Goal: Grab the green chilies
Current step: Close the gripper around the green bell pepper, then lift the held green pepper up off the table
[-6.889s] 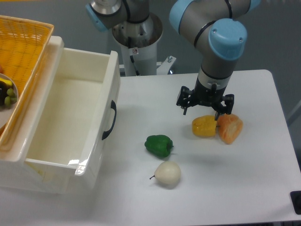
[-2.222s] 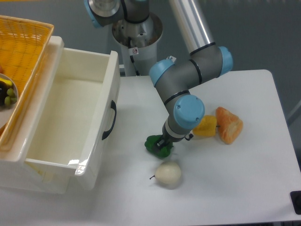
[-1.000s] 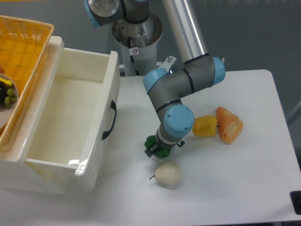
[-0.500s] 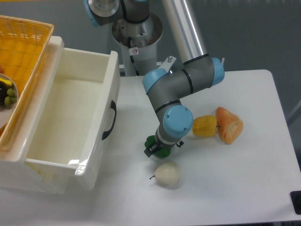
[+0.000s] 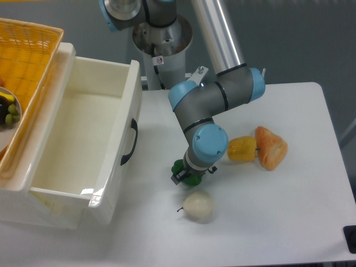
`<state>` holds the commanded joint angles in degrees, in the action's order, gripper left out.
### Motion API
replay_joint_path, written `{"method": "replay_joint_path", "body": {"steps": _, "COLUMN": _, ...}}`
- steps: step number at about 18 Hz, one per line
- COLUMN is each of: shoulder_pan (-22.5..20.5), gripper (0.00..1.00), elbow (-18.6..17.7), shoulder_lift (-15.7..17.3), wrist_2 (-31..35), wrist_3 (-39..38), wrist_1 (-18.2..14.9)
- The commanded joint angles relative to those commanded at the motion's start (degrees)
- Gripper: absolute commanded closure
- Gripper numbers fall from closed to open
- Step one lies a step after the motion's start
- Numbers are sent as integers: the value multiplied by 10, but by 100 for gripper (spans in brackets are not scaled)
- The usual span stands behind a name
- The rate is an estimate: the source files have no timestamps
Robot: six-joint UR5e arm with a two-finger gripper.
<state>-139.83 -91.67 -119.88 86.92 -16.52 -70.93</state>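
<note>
The green chilies (image 5: 180,167) are seen on the white table (image 5: 289,211), mostly covered by the gripper (image 5: 190,177) (its fingers pressed around them). A whitish pear (image 5: 198,206) lies just below; a yellow pepper (image 5: 242,149) sits to the right.

Glossy plastic green chilies (image 5: 192,179), smooth matt white table (image 5: 289,211), glossy white plastic bin (image 5: 83,139), woven yellow basket (image 5: 28,61)
</note>
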Motion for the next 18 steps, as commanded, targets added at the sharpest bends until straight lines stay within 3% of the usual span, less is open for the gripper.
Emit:
{"method": "replay_joint_path", "body": {"steps": 3, "shoulder_pan": 0, "gripper": 34, "elbow": 1, "shoulder_lift": 1, "wrist_2": 0, "wrist_3": 0, "wrist_1": 1}}
{"method": "replay_joint_path", "body": {"steps": 9, "shoulder_pan": 0, "gripper": 49, "elbow": 8, "shoulder_lift": 17, "wrist_2": 20, "wrist_3": 7, "wrist_1": 2}}
{"method": "replay_joint_path", "body": {"steps": 15, "shoulder_pan": 0, "gripper": 48, "elbow": 11, "shoulder_lift": 44, "wrist_2": 32, "wrist_3": 59, "wrist_1": 3}}
{"method": "replay_joint_path", "body": {"steps": 18, "shoulder_pan": -1, "gripper": 48, "elbow": 32, "shoulder_lift": 60, "wrist_2": 44, "wrist_3": 83, "wrist_1": 1}}
